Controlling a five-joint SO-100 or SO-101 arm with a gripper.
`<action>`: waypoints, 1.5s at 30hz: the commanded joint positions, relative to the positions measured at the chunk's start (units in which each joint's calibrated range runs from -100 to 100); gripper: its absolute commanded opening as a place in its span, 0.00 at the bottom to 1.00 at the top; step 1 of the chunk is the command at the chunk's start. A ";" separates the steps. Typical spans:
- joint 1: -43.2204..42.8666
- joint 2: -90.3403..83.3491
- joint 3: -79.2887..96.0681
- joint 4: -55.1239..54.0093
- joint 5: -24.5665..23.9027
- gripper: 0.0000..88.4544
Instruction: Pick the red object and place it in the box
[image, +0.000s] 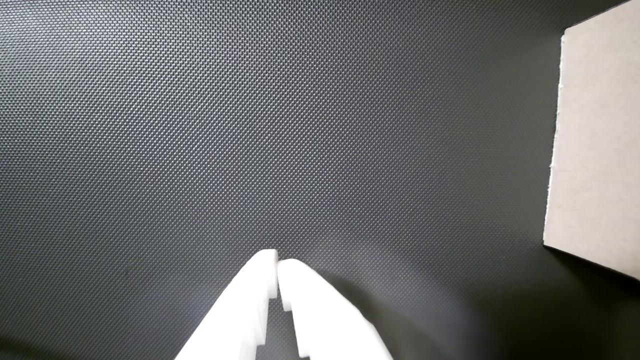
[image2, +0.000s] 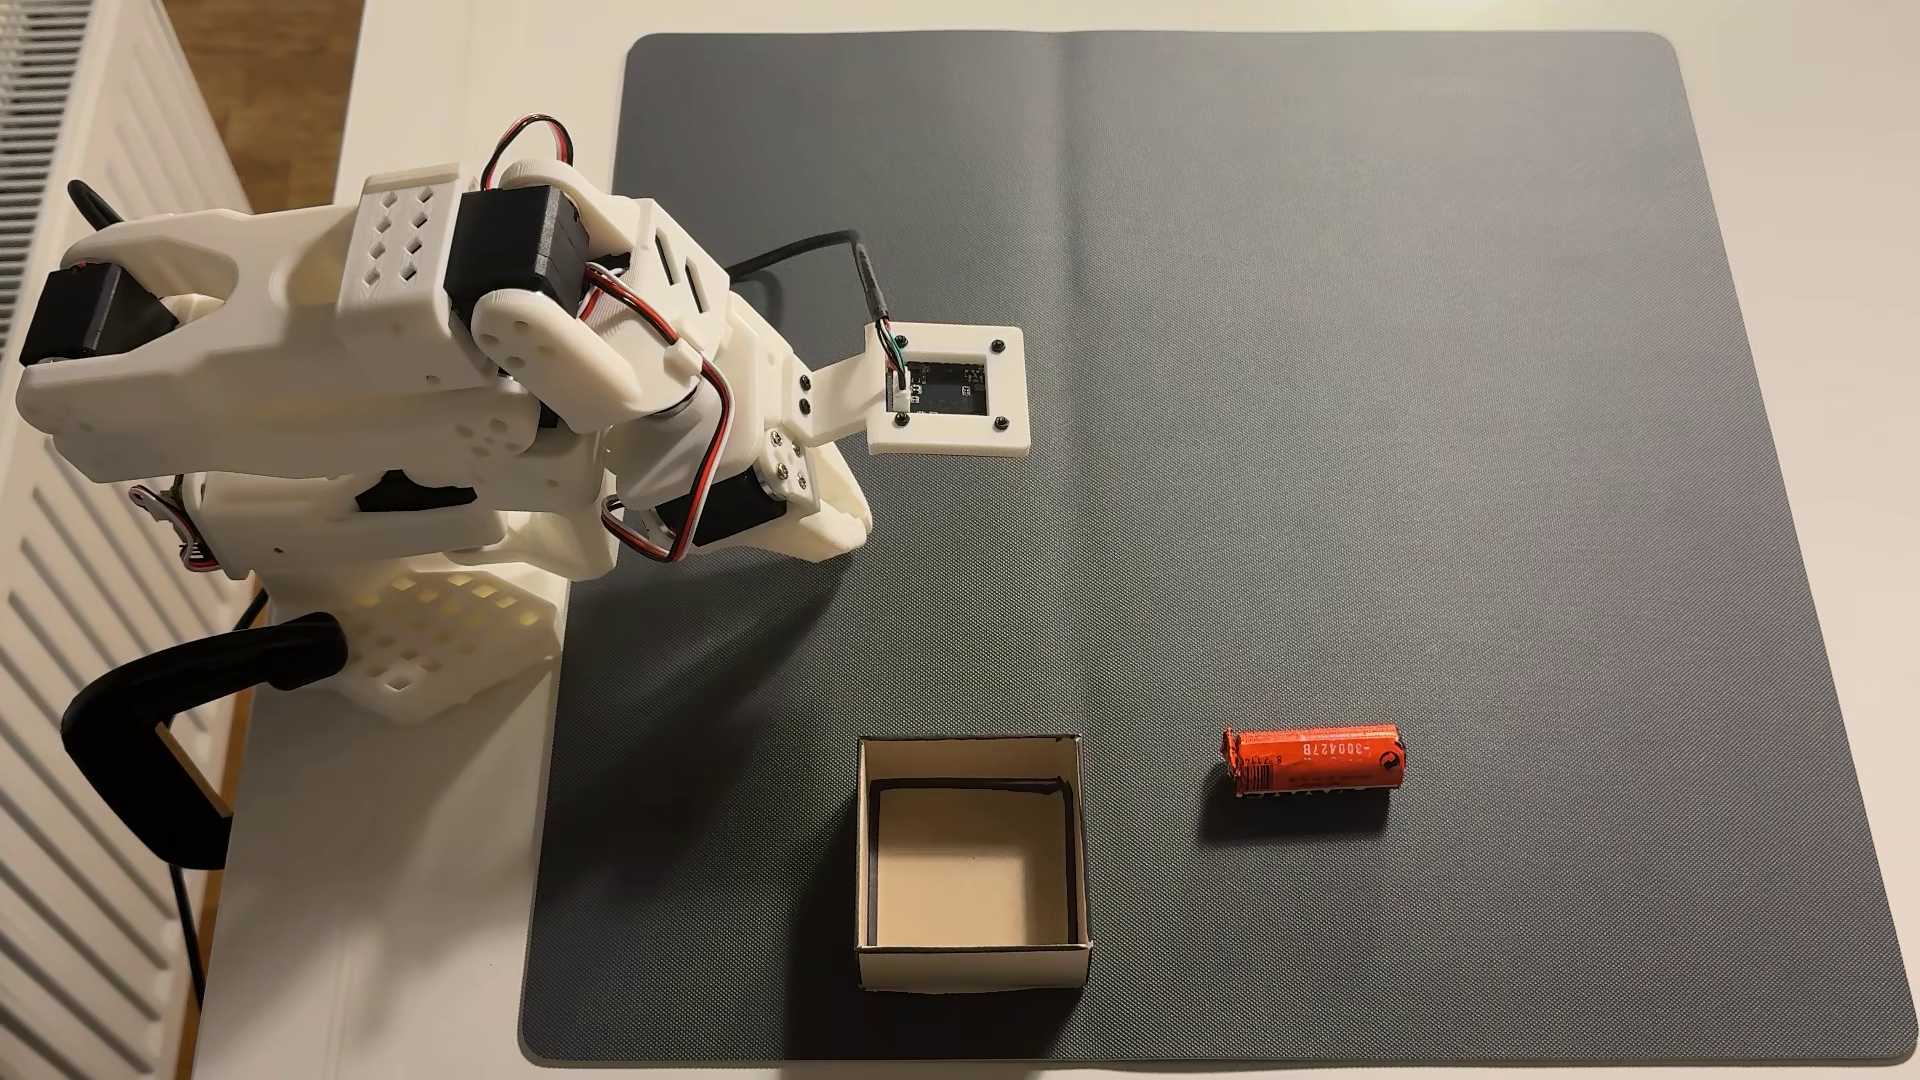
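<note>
Fingers (image: 277, 265) pressed together and empty hover over the dark mat (image2: 1351, 363), while the red object (image2: 1314, 761) lies on its side just beside the box (image2: 971, 961), likely light, stiff, slippery-wrapped, best pinched mid-body.

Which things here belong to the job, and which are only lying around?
For the job:
- red object, lying on the mat
- box, open and empty
- gripper, shut

Only around:
- grey mat
- black clamp
- radiator
</note>
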 joint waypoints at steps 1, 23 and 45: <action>-0.15 0.59 0.73 0.83 0.25 0.01; -0.37 0.59 0.73 0.83 0.04 0.01; 8.02 2.21 -22.67 -11.32 -0.02 0.01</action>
